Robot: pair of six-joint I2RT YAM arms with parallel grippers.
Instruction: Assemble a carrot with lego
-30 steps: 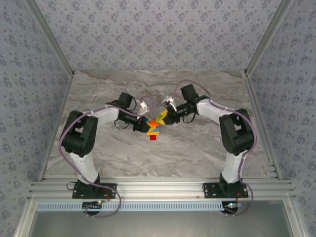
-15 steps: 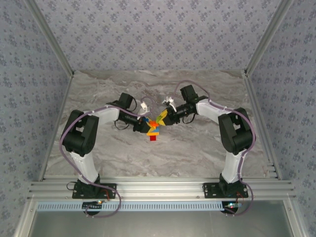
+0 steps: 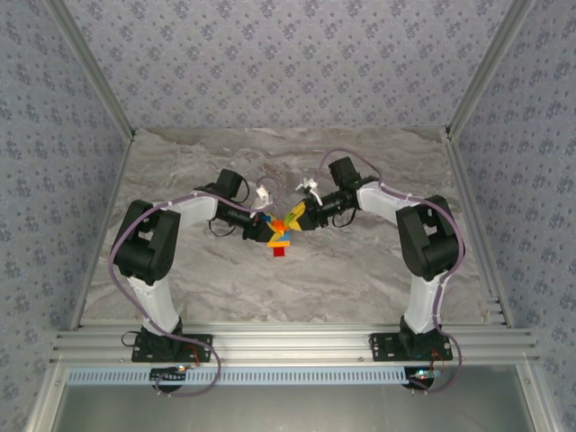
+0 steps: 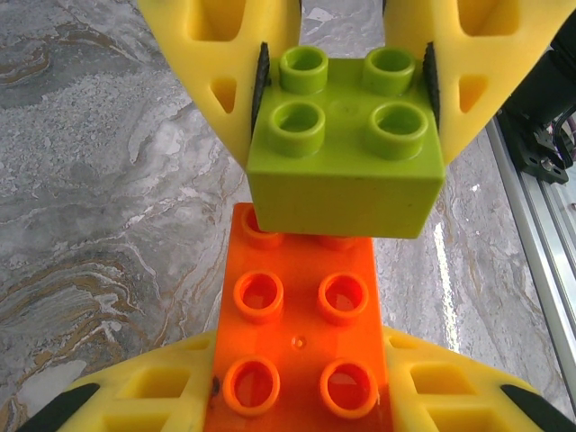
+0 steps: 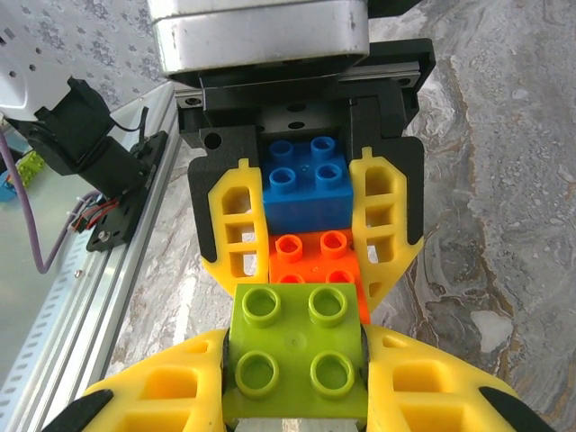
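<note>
Lime green brick [image 4: 346, 153], clamped in right claw [image 5: 292, 391], nears the orange end of the carrot [image 5: 310, 216]. Left claw [image 4: 297, 387] is clamped on that orange-and-blue stack, over the marble tabletop [image 3: 360, 279].

Part-built carrot [image 3: 277, 237] held mid-air between the arms, orange brick [image 4: 297, 333] studs-up and joined to a blue brick [image 5: 304, 184], gripped by the left end effector [image 5: 306, 243], lime green brick [image 4: 346, 157] just above the orange's far end, clamped in the right end effector [image 4: 346, 90], red brick [image 3: 280, 252] just below the cluster.
</note>
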